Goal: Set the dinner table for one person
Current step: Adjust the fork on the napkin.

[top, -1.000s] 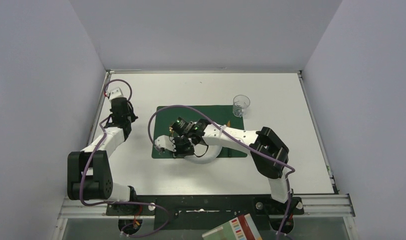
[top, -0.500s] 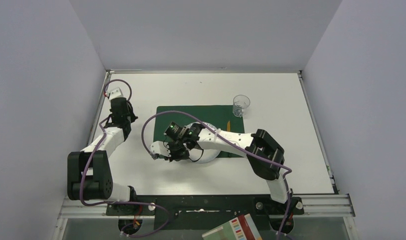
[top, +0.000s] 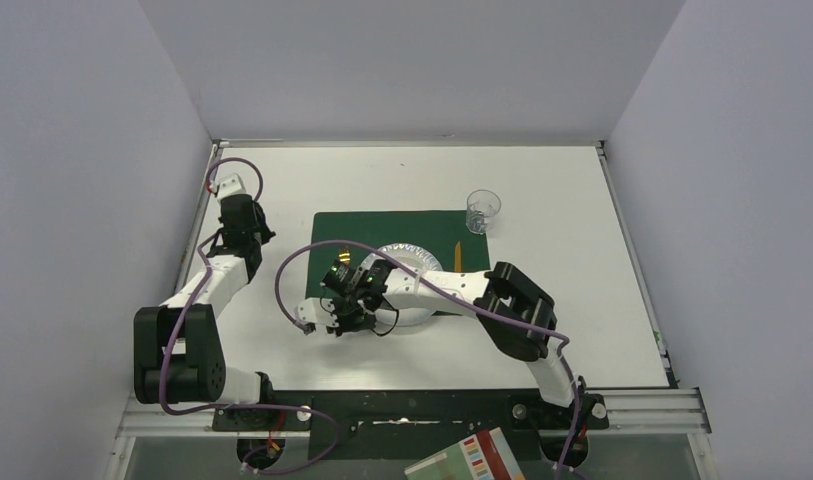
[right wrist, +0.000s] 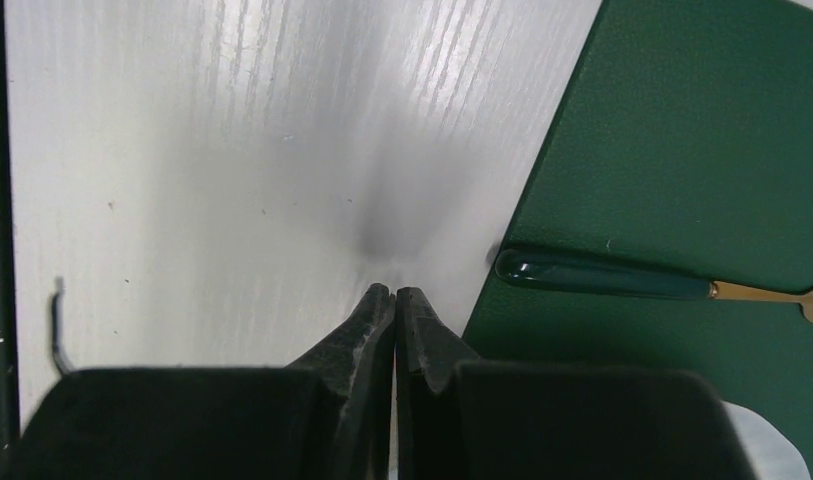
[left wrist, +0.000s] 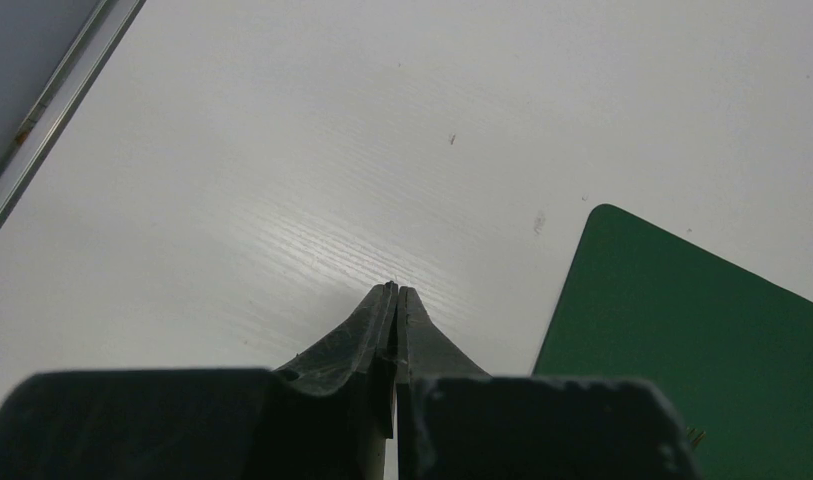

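Just off the mat's near edge, the right claw (right wrist: 394, 290) hangs over the bare white dinner table (right wrist: 172, 140). It is pinched tight with nothing in it. A second ago it was over the green mat (right wrist: 702, 140), and now it has backed off toward the near side. Just beside its tips, a green-handled fork or spoon (right wrist: 592, 275) lies on the mat, left of the plate (top: 422, 256). A glass (top: 483, 210) stands by the mat's far right corner. The left claw (left wrist: 396, 288) is pinched tight too, and empty. I think this piece is set down now.
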